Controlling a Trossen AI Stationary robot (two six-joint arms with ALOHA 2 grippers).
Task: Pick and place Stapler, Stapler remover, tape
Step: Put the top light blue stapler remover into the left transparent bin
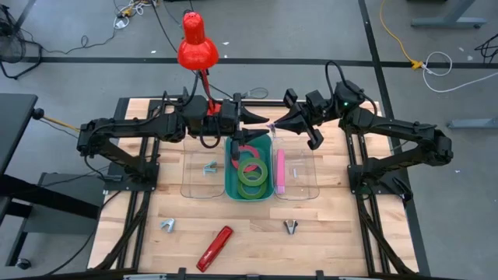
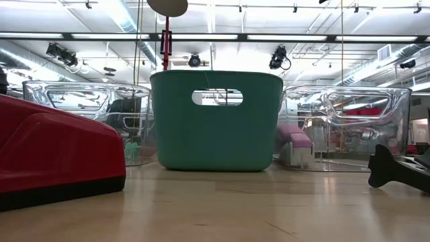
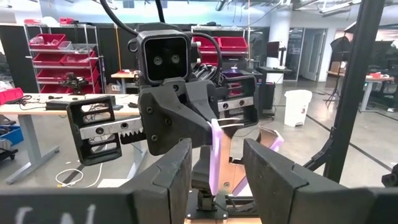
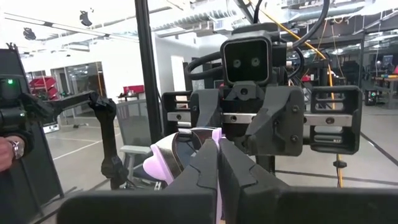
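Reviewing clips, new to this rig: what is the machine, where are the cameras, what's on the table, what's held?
Two robot arms work at a wooden table. One camera looks down, one sits at table height, one rides each wrist. The green bin holds tape rolls; a clear bin, a pink stapler. In front lie a red stapler and two staple removers. Above the green bin's back edge the right gripper is shut on a pale purple item I cannot identify; the left gripper faces it, open.
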